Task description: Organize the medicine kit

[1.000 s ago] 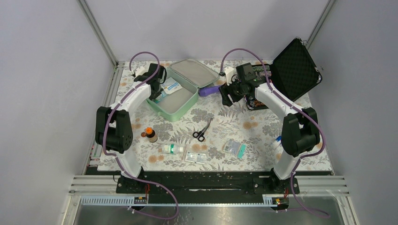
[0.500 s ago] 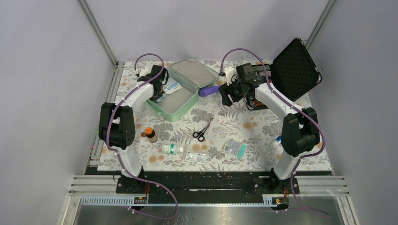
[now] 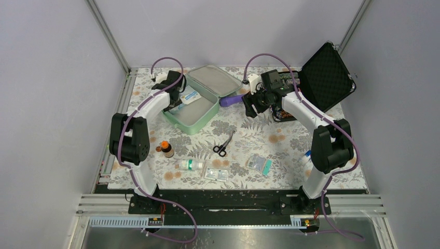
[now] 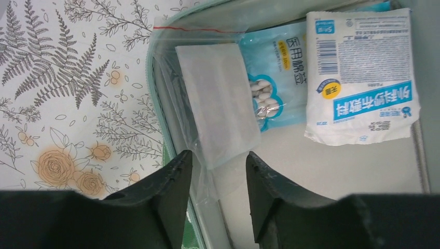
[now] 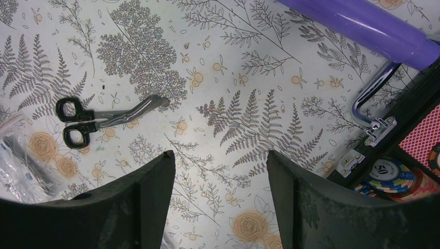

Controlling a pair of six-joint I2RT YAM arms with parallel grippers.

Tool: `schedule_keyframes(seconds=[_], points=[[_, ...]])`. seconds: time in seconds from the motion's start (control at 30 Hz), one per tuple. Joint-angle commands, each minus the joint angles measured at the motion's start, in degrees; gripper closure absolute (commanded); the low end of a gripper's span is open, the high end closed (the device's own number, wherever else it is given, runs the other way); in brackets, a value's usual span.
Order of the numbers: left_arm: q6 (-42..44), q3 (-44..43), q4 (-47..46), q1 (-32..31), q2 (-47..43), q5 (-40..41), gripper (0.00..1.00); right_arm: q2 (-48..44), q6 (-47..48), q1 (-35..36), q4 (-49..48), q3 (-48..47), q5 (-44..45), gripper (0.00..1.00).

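The mint-green medicine kit (image 3: 193,126) lies open at the back left, lid tipped back. My left gripper (image 3: 176,98) hovers over its left end. In the left wrist view its jaws (image 4: 218,155) stand apart, with the loose corner of a clear bag holding a white pad (image 4: 218,104) lying between them, ungripped. A blue swab packet (image 4: 275,78) and a white-and-blue packet (image 4: 363,78) lie beside it on the grey floor of the kit (image 4: 332,171). My right gripper (image 3: 252,104) is open above the cloth (image 5: 220,155), holding nothing.
Scissors (image 3: 223,145) lie mid-table. A purple tube (image 3: 230,100) rests between kit and right gripper. A black foam-lined case (image 3: 324,75) stands open at the back right. A brown bottle (image 3: 166,149), a small white bottle (image 3: 190,165) and packets (image 3: 217,174) (image 3: 258,164) lie near the front.
My left gripper has opened and let go of the clear bag inside the kit; its wrist shifted slightly toward the back. The right arm has not moved.
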State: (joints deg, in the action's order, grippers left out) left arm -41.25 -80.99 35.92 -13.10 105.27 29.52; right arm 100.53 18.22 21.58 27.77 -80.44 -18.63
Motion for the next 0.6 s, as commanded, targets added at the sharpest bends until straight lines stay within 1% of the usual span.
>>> schedule_keyframes(seconds=[0.0, 0.1, 0.23, 0.3, 0.37, 0.57], points=[[5.79, -3.58, -2.11, 0.37, -4.07, -0.16, 0.54, -0.81, -0.11, -0.31, -0.53, -1.04, -0.11, 0.28], [8.34, -4.41, -3.81, 0.37, -4.70, -0.74, 0.52, -0.72, -0.11, -0.31, -0.59, -0.90, -0.15, 0.28], [10.34, -6.38, -4.10, 0.36, -2.38, -0.57, 0.53, -0.50, -0.16, -0.27, -0.60, -1.17, -0.47, 0.28], [10.22, -7.19, -3.73, 0.51, -1.13, -0.79, 0.55, -0.61, -0.11, -0.31, -0.60, -1.16, -0.38, 0.28], [9.54, -7.57, -3.07, 0.91, 0.20, -0.90, 0.60, -0.77, -0.03, -0.31, -0.61, -0.97, -0.18, 0.28], [6.23, -6.88, -0.06, 2.33, 3.24, 1.21, 0.69, -1.72, 0.15, -0.31, -1.09, -0.01, 0.44, 0.28]])
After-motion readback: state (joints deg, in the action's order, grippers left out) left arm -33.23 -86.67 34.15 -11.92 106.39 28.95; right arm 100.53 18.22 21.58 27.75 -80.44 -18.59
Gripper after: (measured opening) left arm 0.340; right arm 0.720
